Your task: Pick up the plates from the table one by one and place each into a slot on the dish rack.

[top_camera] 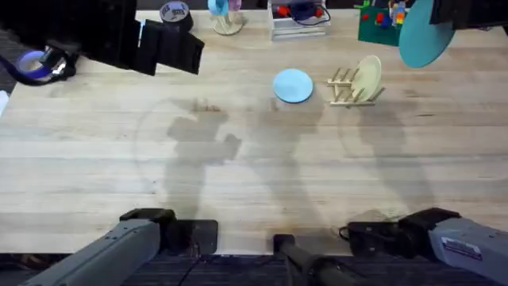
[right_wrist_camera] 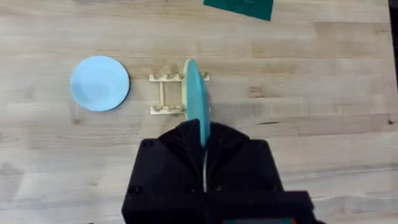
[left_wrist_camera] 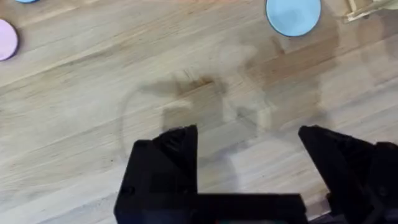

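The teal plate (top_camera: 425, 36) hangs edge-on high above the table (top_camera: 238, 175), with my right gripper (right_wrist_camera: 204, 134) shut on its rim. In the right wrist view the teal plate (right_wrist_camera: 196, 99) is directly over the small wooden dish rack (right_wrist_camera: 166, 94). A cream plate (top_camera: 367, 78) stands in a slot of the dish rack (top_camera: 347, 86). Left of the rack the pale blue plate (top_camera: 293, 85) lies flat on the wood. My left gripper (left_wrist_camera: 249, 149) is open and holds nothing, raised over bare table at the back left, with the pale blue plate (left_wrist_camera: 293, 15) off to the right of it.
Along the back edge stand a tape roll (top_camera: 176, 12), a white wire rack (top_camera: 298, 17) and a green board with toy bricks (top_camera: 381, 24). A pink saucer (left_wrist_camera: 6, 39) lies at the left. The arm bases sit along the front edge.
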